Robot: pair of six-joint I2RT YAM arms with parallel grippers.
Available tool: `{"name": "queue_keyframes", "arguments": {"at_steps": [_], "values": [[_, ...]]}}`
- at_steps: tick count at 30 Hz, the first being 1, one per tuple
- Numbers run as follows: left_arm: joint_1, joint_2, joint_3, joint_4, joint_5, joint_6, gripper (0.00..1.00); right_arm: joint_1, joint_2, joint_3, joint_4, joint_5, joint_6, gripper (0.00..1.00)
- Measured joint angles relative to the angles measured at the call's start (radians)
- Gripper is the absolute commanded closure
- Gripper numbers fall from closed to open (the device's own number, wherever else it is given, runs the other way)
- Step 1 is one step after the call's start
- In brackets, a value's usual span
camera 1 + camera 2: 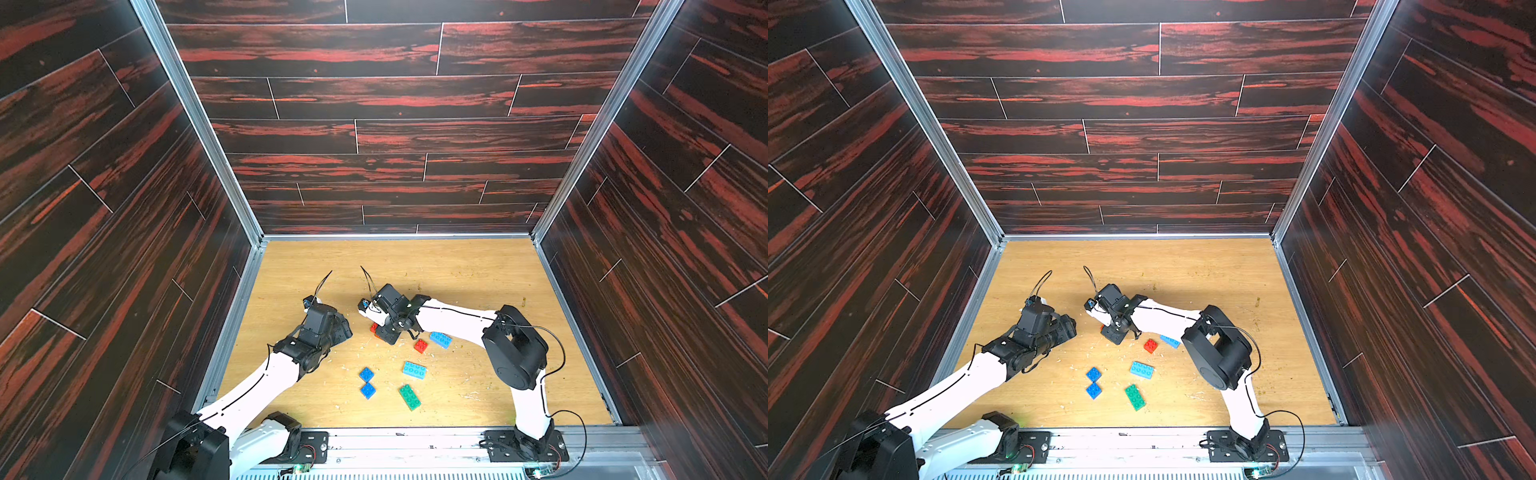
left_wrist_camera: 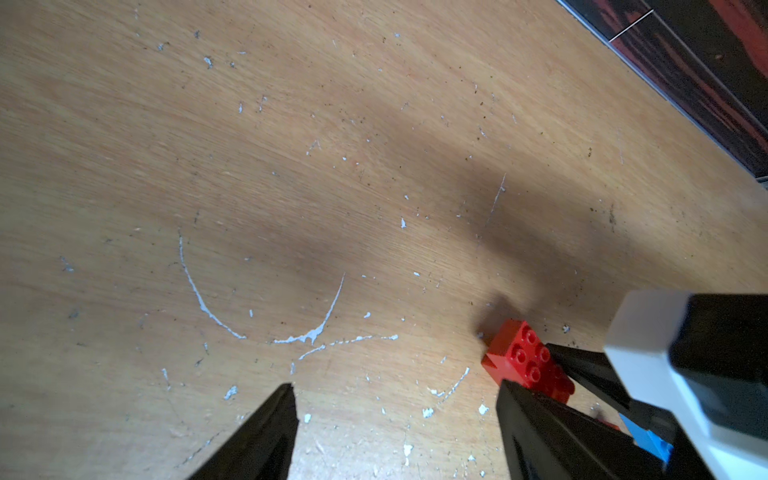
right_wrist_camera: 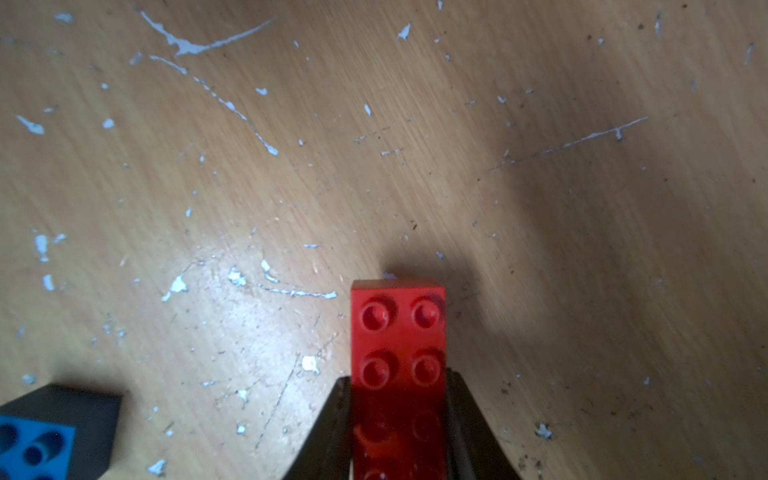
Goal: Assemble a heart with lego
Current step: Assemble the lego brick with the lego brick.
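Note:
My right gripper (image 3: 399,380) is shut on a long red lego brick (image 3: 398,332), held by its near end with the studs up, low over the table. In both top views this brick (image 1: 374,328) (image 1: 1102,328) peeks out under the right gripper (image 1: 379,331). My left gripper (image 2: 395,386) is open and holds nothing. One of its fingers (image 2: 540,432) overlaps the red brick (image 2: 525,361) only in the left wrist view. In a top view the left gripper (image 1: 348,332) sits just left of the brick. No heart is in view.
Loose bricks lie apart on the wooden table (image 1: 478,270): a small red one (image 1: 420,345), two light blue (image 1: 440,339) (image 1: 414,369), two dark blue (image 1: 366,374) (image 1: 368,390) and a green one (image 1: 409,397). Dark walls enclose the table on three sides.

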Motion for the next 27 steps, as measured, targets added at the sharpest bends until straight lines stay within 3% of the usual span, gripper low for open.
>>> {"name": "queue_keyframes", "arguments": {"at_steps": [5, 10, 17, 27], "values": [[0.000, 0.000, 0.000, 0.001, 0.000, -0.002, 0.20, 0.002, -0.016, -0.012, -0.034, 0.016, 0.009, 0.46], [0.000, 0.000, 0.000, 0.001, 0.000, -0.002, 0.20, 0.002, -0.047, -0.048, -0.074, 0.012, 0.023, 0.31], [0.000, 0.000, 0.000, 0.001, 0.000, -0.002, 0.20, -0.006, -0.125, -0.053, -0.042, 0.054, 0.077, 0.26], [0.000, 0.000, 0.004, 0.000, 0.005, -0.001, 0.20, -0.023, -0.062, -0.014, -0.031, 0.134, 0.133, 0.28]]}}
